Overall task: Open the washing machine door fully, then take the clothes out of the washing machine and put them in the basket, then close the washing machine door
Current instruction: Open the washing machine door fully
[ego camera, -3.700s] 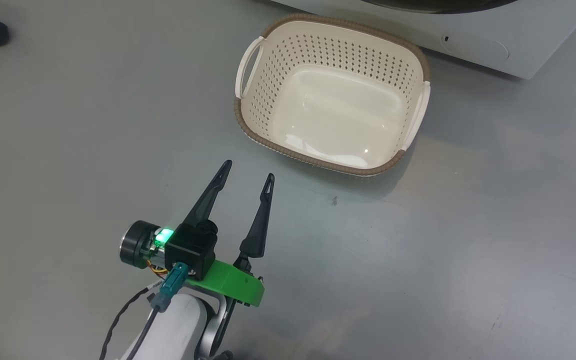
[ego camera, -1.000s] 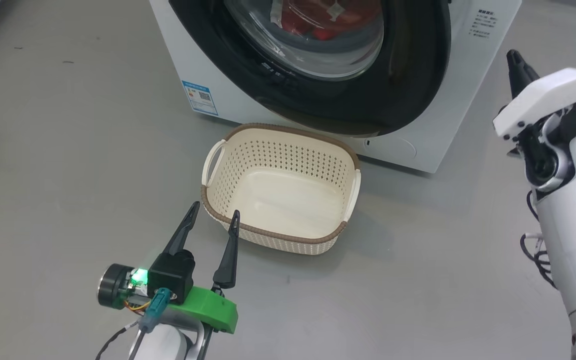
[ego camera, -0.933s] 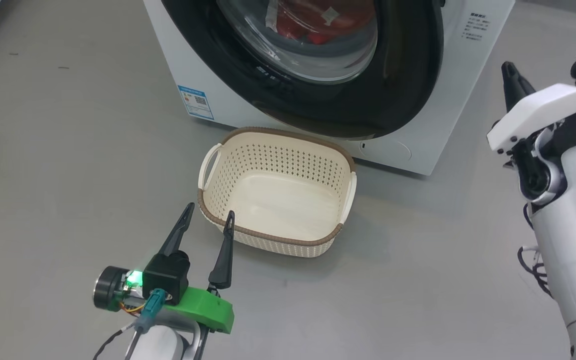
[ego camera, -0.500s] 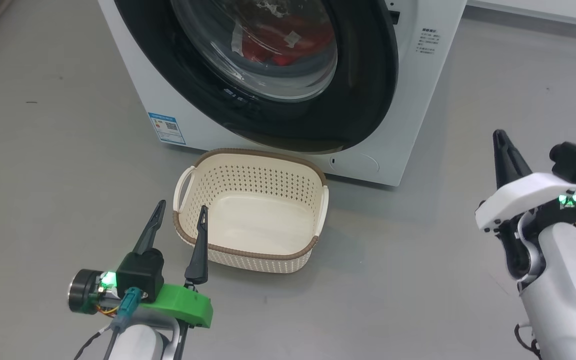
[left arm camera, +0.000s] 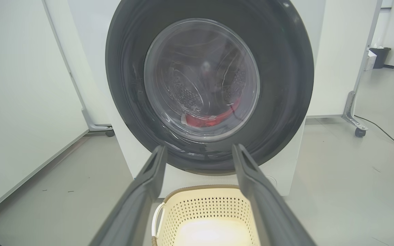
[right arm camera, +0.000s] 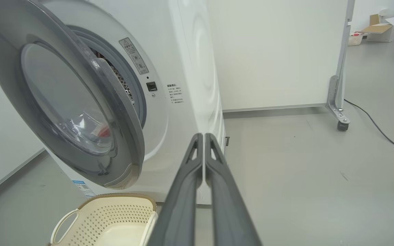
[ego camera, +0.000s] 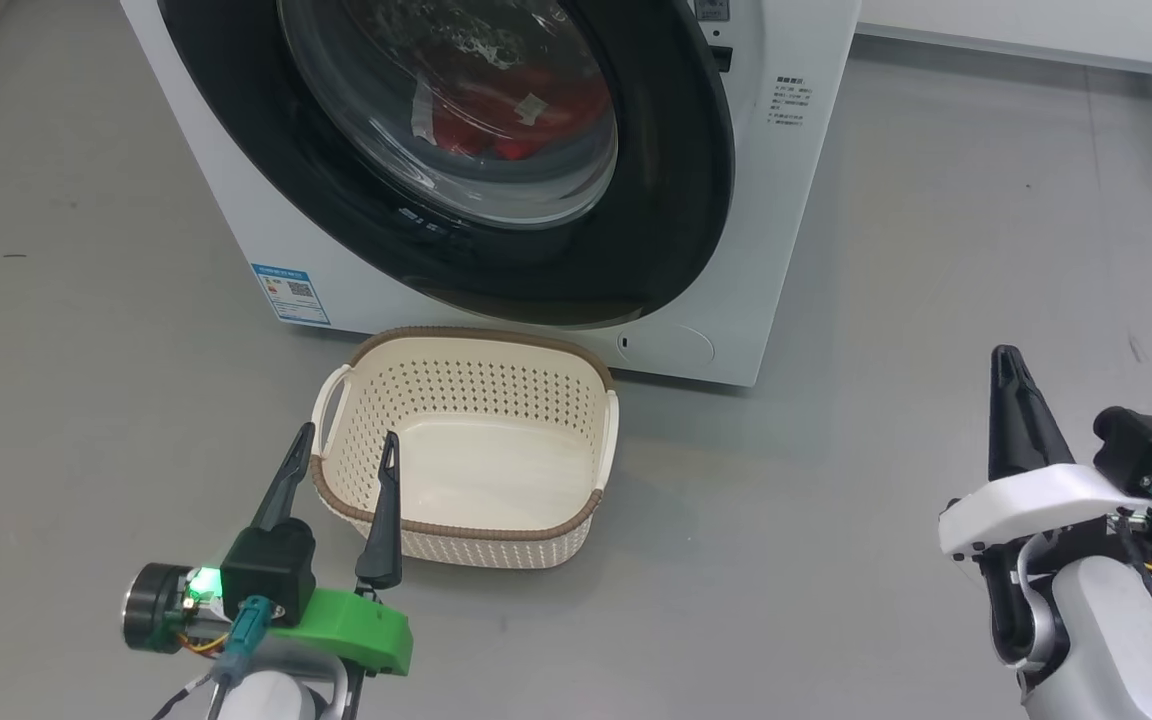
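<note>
Head: got basket (ego camera: 476, 335) at 6 o'clock of washer (ego camera: 786, 250), red clothes (ego camera: 496, 120) behind door (ego camera: 676, 200) glass. Left gripper (ego camera: 349, 433) at 7, spread apart; right gripper (ego camera: 1006, 355) at 4. Left wrist: door dead ahead at 12, basket at 6. Right wrist: gripper squeezed together, door ajar at 9.

The right gripper (right arm camera: 204, 136) comes up from the bottom middle, its two fingers pressed together. At the left, the washing machine (right arm camera: 190, 68) has its door (right arm camera: 63, 99) partly open. Red clothes (right arm camera: 104, 130) show through the glass. The basket (right arm camera: 115, 197) sits at the lower left.
</note>
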You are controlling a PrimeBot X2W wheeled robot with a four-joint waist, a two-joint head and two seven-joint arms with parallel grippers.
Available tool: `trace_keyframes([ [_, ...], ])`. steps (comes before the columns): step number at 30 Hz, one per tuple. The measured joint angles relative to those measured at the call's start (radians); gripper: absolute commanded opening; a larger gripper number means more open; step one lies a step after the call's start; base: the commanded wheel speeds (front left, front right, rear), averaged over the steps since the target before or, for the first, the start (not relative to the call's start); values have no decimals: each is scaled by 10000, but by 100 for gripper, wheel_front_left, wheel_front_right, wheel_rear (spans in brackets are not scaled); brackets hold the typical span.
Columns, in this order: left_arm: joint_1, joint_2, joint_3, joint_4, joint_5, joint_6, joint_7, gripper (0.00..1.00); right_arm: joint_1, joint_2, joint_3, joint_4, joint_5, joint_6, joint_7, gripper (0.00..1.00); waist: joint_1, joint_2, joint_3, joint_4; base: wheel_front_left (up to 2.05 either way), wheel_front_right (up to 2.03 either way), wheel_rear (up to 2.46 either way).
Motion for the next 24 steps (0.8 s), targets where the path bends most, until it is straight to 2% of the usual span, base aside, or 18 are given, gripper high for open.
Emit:
trace_keyframes([
  [1, 12, -2, 2, 2, 23, 0, 0, 100, 126, 0, -56, -125, -36, -88, -52, 61, 0, 0, -11, -14, 0, 0, 0],
  [2, 34, -2, 6, 13, 56, 0, 0, 100, 254, 2, -73, -224, -63, -165, -63, 90, 0, 0, -18, -24, 0, 0, 0],
  [3, 57, 0, 10, 42, 105, 0, 0, 100, 393, 6, -92, -286, -117, -251, -63, 100, 0, 0, -22, -31, 0, 0, 0],
  [13, 204, 0, 79, 142, 247, 0, 0, 100, 1323, 144, -199, -1310, -311, -677, -119, 100, 0, 0, -36, -132, 0, 0, 0],
  [24, 237, 4, 244, 140, 255, 2, 0, 100, 1940, 226, -132, -2134, -564, -794, -159, 100, 0, 0, -60, -385, 0, 0, 0],
])
